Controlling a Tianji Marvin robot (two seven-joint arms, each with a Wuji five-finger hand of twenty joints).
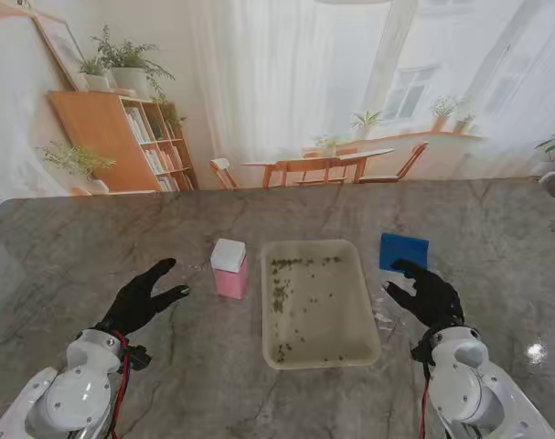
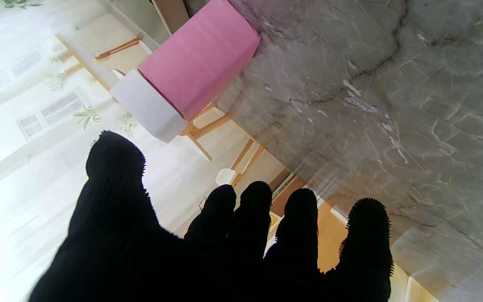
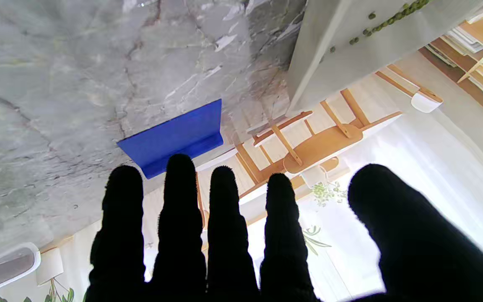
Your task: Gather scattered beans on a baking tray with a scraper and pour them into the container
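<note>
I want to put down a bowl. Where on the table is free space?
Bare patches: left of the pink container, beyond the left hand; and the near strip between both arms, in front of the tray. Crowded: between tray and blue scraper, where the right hand hovers.

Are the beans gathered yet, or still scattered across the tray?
Scattered. The beans lie spread over the tray, thickest along its far and left sides; both hands are empty.

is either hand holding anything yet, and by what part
Nothing is held. The left hand and right hand are both open; the blue scraper lies on the table just beyond the right hand.
</note>
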